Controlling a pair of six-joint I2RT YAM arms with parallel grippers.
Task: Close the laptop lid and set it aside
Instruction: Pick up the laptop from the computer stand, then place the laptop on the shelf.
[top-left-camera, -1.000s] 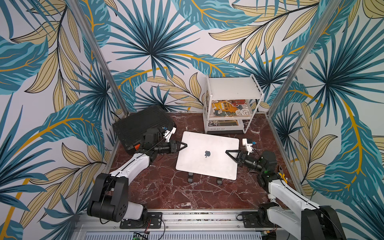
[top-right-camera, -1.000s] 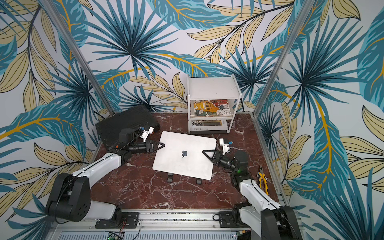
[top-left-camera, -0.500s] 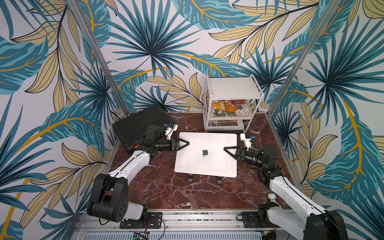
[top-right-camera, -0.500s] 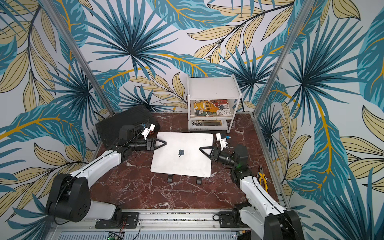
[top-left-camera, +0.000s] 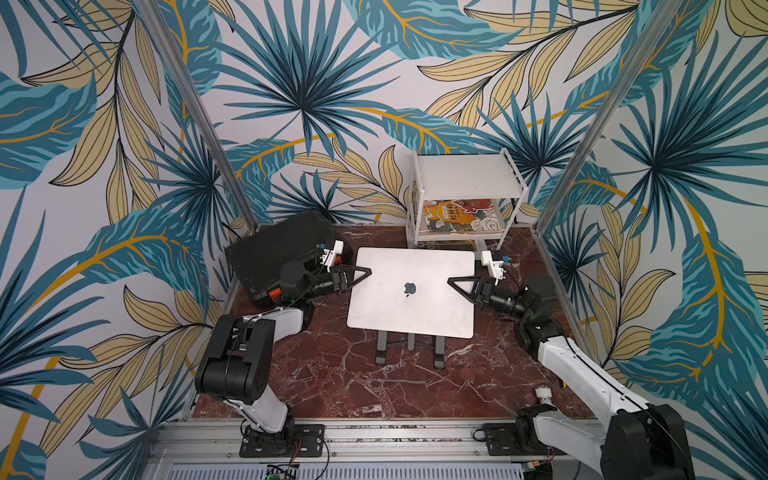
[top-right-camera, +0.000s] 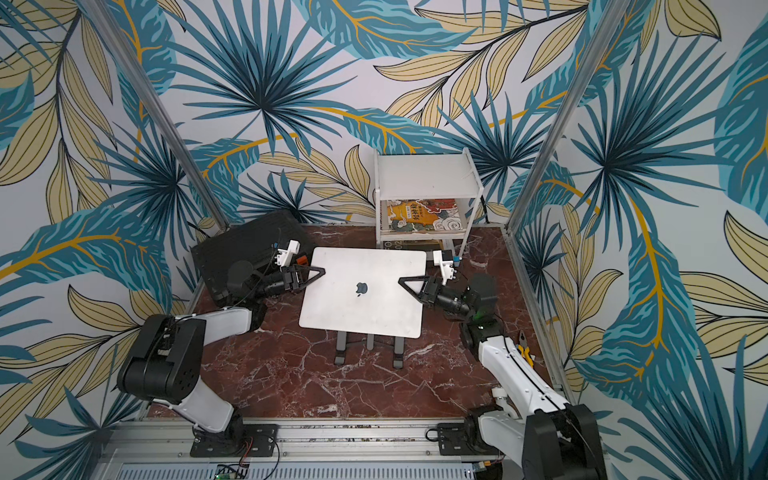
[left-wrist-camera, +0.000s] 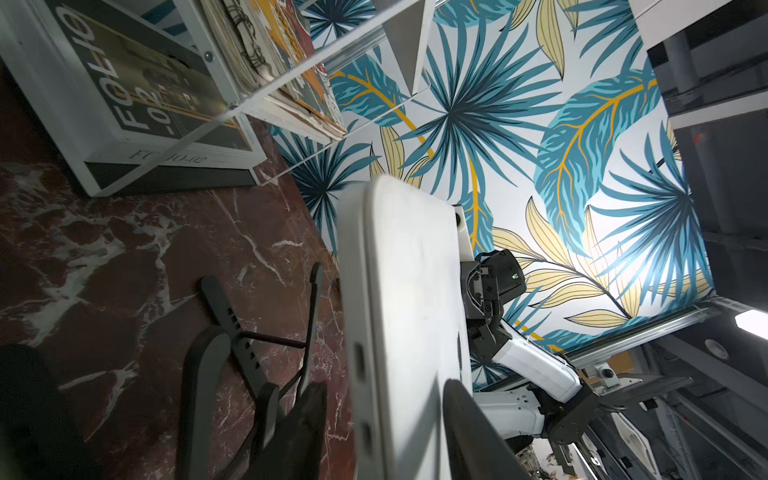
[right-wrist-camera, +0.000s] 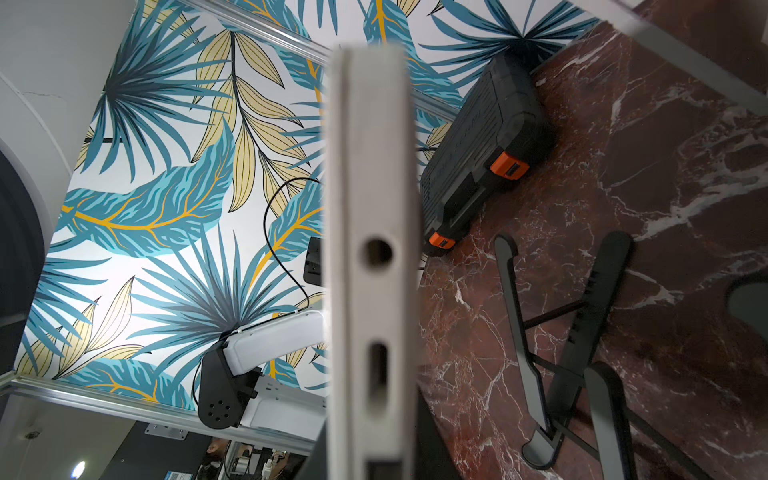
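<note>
Over the red marble surface (top-left-camera: 353, 382), the right tool (top-left-camera: 455, 284) clamps the closed thin silver laptop (top-left-camera: 411, 320); whether the left tool (top-left-camera: 365, 273) grips is unclear. Secure that left edge, then carry it level.

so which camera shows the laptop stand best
The right wrist view: the laptop stand shows both arms and crossbars, well lit. The left wrist view shows it darker. In both top views only its lower part shows below the laptop.

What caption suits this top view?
Right claw grips the closed laptop above its stand; left claw straddles the opposite edge.
</note>
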